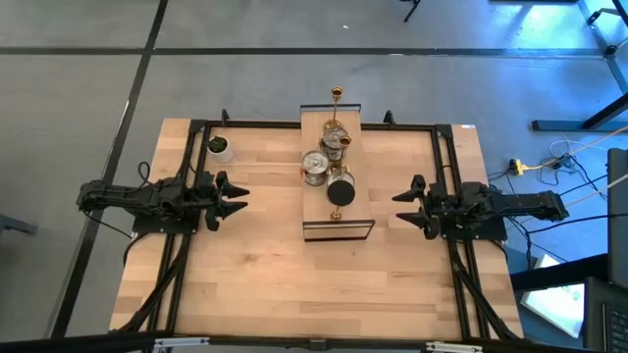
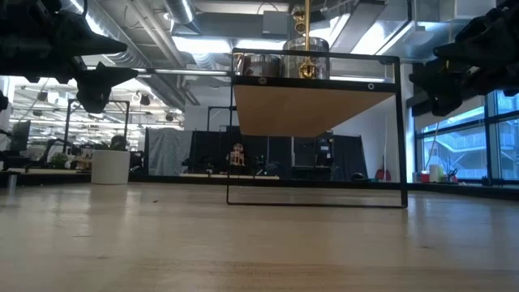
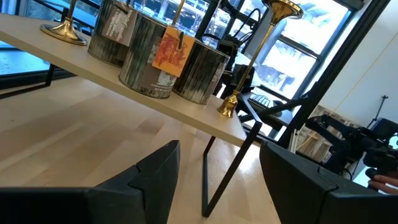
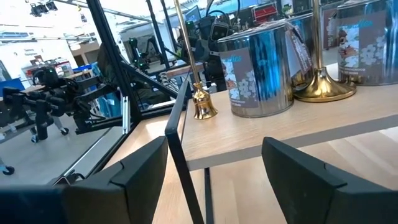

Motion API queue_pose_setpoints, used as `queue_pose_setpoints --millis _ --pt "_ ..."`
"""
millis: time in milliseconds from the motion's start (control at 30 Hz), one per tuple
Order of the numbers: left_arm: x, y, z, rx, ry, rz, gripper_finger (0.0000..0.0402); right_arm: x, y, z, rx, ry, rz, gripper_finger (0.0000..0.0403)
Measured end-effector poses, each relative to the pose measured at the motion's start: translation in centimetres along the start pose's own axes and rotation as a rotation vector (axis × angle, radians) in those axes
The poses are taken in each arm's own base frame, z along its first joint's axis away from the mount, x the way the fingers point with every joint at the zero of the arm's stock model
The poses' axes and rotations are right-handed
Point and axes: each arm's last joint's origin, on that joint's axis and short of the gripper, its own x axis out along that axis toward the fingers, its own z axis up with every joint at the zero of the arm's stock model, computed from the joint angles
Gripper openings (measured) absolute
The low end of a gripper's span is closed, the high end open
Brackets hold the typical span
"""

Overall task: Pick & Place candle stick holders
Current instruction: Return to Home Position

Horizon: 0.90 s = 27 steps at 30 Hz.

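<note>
Likely light, stiff and slick, the gold holders point(image 3: 227, 107) at the shelf point(image 1: 316, 208) edges suit a low stem pinch; left gripper point(image 1: 237, 197) and right gripper point(image 1: 400, 206) hang spread, empty.

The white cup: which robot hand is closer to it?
Left. The left gripper hangs close beside the cup, on the same side of the shelf. The right gripper is beyond the shelf, much farther off.

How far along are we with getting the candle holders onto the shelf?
Looks finished: silver tins and gold holders stand on the shelf; only a white cup sits on the table. Nothing in hand: left pincer and right pincer are open, empty, parked at the sides. Nothing seems left.
</note>
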Motion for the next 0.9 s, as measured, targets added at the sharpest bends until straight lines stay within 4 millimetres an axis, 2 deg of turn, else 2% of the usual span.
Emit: queue_pose_setpoints --millis 333,433,533,900 --pt "0.00 0.00 0.00 0.000 0.000 0.000 0.0218 0.00 -0.05 0.02 0.003 -0.006 -0.017 0.0265" --pt "0.00 0.00 0.00 0.000 0.000 0.000 0.0218 0.00 -0.06 0.03 0.002 -0.007 -0.022 0.0252" --pt "0.00 0.00 0.00 0.000 0.000 0.000 0.0218 0.00 -0.06 0.03 0.002 -0.008 -0.021 0.0219" --pt "0.00 0.00 0.00 0.000 0.000 0.000 0.0218 0.00 -0.02 0.03 0.003 -0.005 -0.010 0.0037"
